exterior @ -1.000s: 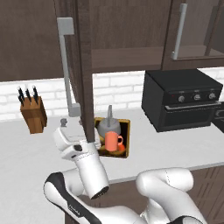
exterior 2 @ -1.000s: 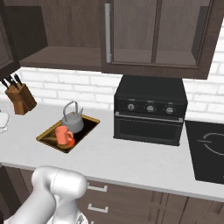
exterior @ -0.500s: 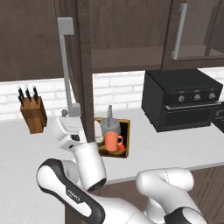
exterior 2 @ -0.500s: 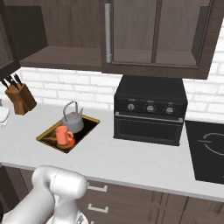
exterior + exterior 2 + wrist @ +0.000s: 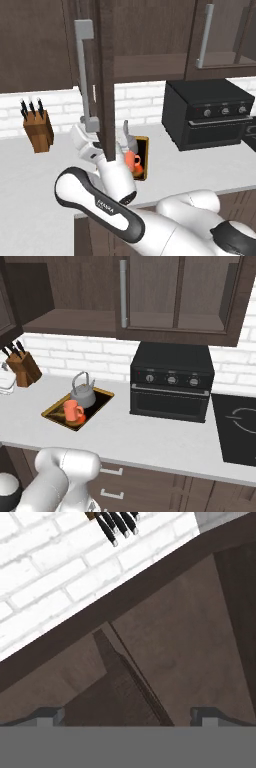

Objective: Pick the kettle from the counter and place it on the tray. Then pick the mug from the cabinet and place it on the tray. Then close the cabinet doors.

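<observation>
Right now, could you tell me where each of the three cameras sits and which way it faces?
Left base view: behind the arm's left, facing the open cabinet door; the white arm rises lower right, its gripper by the door's handle.
Right base view: behind the arm's right, looking down on the counter; a white arm link shows lower left.
Hand view: on the hand, tilted, facing dark cabinet wood and brick wall; finger tips at the bottom.
Both base views share the tray, kettle, mug, knife block and oven.

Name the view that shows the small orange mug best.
Right base view: the small orange cylindrical mug stands unobstructed on the golden-rimmed tray beside the grey metal kettle. In the left base view, the mug is partly hidden behind the arm and door.
</observation>
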### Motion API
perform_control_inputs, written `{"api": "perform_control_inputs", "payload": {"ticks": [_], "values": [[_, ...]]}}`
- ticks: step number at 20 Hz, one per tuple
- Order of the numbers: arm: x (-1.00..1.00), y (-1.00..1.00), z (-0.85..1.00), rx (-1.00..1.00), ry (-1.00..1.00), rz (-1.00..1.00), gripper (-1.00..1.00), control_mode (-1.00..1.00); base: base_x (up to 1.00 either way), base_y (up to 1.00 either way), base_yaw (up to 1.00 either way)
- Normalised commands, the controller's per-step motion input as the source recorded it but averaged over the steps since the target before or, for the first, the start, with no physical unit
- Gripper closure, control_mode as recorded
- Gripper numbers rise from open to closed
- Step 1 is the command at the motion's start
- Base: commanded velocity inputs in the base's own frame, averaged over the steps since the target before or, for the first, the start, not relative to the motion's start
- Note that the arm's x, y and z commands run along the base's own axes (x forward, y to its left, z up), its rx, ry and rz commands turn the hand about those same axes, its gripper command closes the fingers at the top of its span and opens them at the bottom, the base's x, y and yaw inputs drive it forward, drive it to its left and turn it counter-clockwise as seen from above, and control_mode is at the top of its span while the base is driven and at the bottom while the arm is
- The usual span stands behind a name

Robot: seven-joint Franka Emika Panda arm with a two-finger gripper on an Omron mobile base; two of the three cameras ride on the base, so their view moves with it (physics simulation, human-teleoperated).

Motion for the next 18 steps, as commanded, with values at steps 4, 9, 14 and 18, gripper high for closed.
{"api": "perform_control_inputs", "payload": {"ticks": [4, 9, 14, 18], "values": [[-0.05, -0.30, 0.51, 0.12, 0.00, -0.01, -1.00, -1.00, 0.00, 0.00, 0.00], [0.00, -0.36, 0.67, 0.14, 0.01, -0.03, -1.00, -1.00, 0.00, 0.00, 0.00], [0.02, -0.39, 0.93, 0.16, 0.06, -0.07, -1.00, -1.00, 0.00, 0.00, 0.00], [0.12, -0.42, 0.97, 0.15, 0.15, -0.10, -1.00, -1.00, 0.00, 0.00, 0.00]]}}
